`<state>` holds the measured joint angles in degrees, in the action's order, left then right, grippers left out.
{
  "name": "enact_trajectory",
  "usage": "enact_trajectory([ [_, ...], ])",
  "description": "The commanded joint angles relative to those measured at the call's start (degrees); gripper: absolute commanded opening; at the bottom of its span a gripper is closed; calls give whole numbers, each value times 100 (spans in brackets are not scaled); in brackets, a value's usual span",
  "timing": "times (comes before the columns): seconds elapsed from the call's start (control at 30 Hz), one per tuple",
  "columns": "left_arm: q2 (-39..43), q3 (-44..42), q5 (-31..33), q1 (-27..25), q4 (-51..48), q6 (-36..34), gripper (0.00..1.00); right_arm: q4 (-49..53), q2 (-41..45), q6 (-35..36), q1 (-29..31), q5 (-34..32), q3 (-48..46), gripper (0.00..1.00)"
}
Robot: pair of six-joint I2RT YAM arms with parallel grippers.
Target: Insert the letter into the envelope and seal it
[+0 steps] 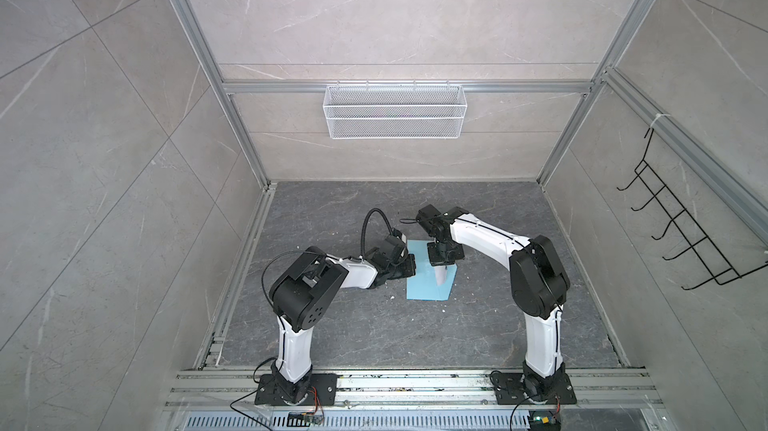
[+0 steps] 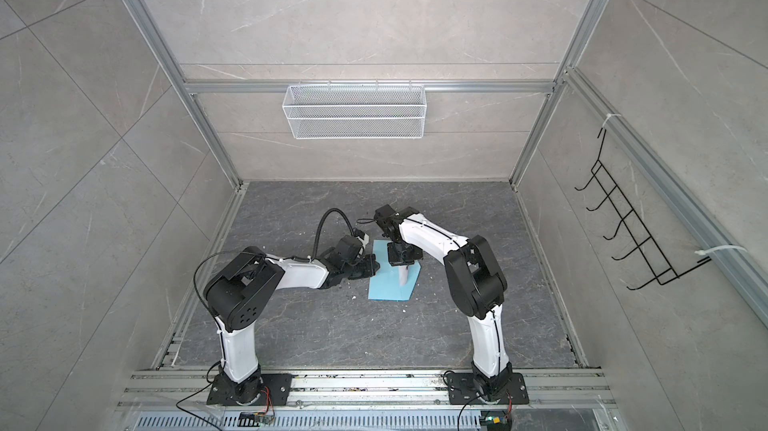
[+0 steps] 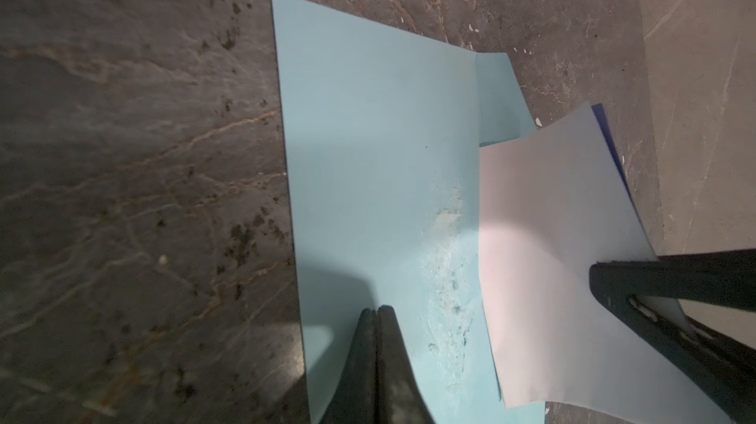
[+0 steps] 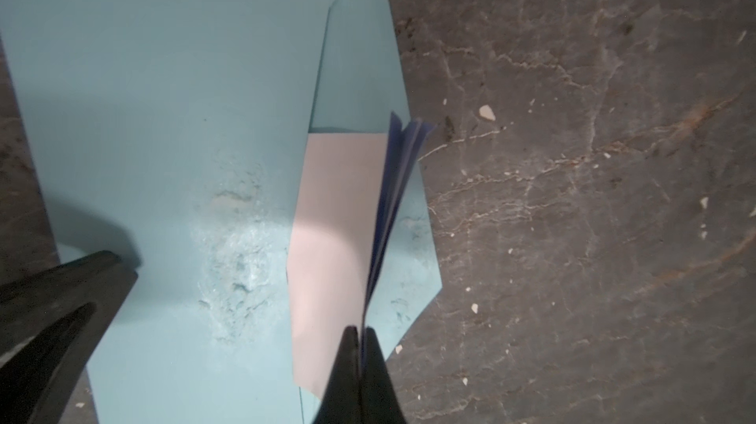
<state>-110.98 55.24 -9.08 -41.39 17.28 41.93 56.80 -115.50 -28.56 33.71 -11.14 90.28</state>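
The light blue envelope lies flat on the dark table, its flap open to the right. My right gripper is shut on the letter, a folded white sheet with dark blue edges. It holds the letter slanted over the flap. The letter's lower edge meets the envelope's mouth; how far in it reaches is hidden. My left gripper is shut with nothing between its jaws, its tips on or just over the envelope's left part.
A scuffed, torn patch marks the envelope's face. Small white crumbs dot the table to the right. A white mesh basket hangs on the back wall and a black hook rack on the right wall.
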Motion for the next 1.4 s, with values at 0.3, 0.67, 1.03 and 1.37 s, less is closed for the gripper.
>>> enact_trajectory([
  [0.3,-286,-80,85,-38,-326,-1,0,-887,654,387,-98,-257,-492,0],
  [0.67,-319,-76,86,-41,-320,14,0,-1982,883,749,-93,-47,-1324,0],
  [1.03,-319,-76,100,-42,-320,16,0,-2350,1091,1607,-120,-100,-1430,0],
  [1.37,-371,-58,82,-45,-322,16,0,-2266,962,2134,-121,11,-1320,0],
])
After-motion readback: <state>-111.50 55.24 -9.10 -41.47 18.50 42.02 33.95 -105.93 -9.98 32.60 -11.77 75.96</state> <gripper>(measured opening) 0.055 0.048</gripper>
